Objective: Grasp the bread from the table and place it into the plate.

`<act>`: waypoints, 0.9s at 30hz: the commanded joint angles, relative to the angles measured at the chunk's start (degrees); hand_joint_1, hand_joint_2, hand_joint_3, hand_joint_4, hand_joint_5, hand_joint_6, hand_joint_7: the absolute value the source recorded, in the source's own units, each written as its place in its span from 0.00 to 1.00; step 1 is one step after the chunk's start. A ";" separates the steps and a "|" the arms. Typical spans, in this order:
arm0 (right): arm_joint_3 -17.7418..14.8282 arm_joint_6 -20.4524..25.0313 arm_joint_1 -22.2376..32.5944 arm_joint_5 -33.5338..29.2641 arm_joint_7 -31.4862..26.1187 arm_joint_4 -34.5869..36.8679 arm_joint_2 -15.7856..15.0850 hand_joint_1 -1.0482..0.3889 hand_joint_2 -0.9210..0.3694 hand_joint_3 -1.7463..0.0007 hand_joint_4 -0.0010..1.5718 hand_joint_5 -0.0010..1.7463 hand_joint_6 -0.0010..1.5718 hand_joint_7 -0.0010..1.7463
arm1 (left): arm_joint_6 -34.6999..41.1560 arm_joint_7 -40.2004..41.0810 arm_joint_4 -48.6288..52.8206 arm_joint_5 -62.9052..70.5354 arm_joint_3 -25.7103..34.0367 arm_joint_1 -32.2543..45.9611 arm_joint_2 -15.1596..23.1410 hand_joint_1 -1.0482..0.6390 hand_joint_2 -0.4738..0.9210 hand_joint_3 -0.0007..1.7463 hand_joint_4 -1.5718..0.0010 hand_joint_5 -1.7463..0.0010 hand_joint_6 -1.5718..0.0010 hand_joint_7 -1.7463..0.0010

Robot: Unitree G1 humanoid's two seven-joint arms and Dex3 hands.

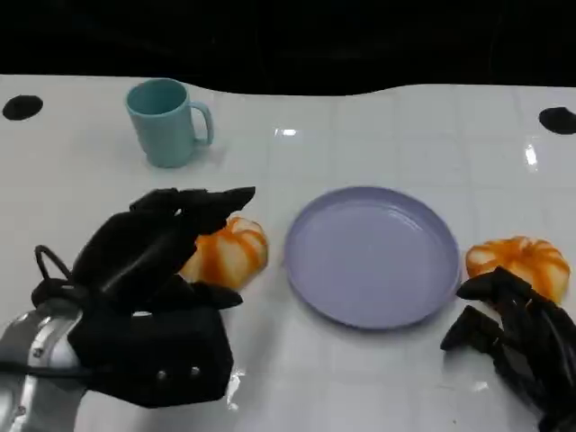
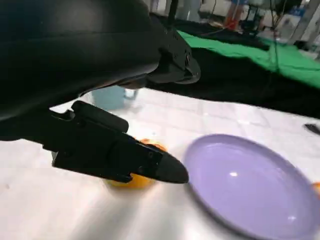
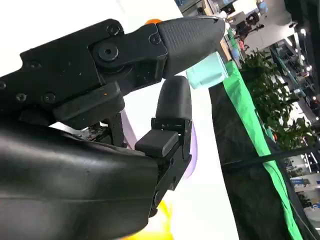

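Note:
Two orange-and-white striped breads lie on the white table. One bread [image 1: 229,252] lies just left of the empty purple plate [image 1: 373,255], the other bread [image 1: 519,263] just right of it. My left hand [image 1: 153,270] hangs over the left bread with fingers spread, partly covering it and holding nothing. In the left wrist view that bread [image 2: 120,183] peeks from behind a finger [image 2: 115,150], beside the plate [image 2: 250,185]. My right hand [image 1: 513,342] sits near the front edge, close below the right bread, its fingers apart and holding nothing.
A teal mug [image 1: 168,121] stands at the back left, well behind the left bread. Dark round marks [image 1: 22,107] sit at the table's far corners. The table's back edge meets a dark backdrop. The right wrist view shows the mug [image 3: 207,70] past my fingers [image 3: 170,35].

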 commanded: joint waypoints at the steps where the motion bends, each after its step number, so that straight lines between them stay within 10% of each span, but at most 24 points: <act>1: -0.43 1.03 0.20 0.31 0.37 0.98 -1.11 0.36 0.00 0.89 0.42 0.89 0.40 0.69 | 2.81 -0.55 0.93 5.55 -2.36 -2.90 2.78 0.28 0.98 0.00 1.00 0.90 0.87 1.00; 27: -0.06 2.06 0.76 0.02 -0.27 -0.31 -1.39 0.36 0.00 0.90 0.40 0.89 0.40 0.69 | 6.73 1.54 40.48 9.02 -16.33 -25.26 -3.80 0.29 0.95 0.00 0.97 0.95 0.90 1.00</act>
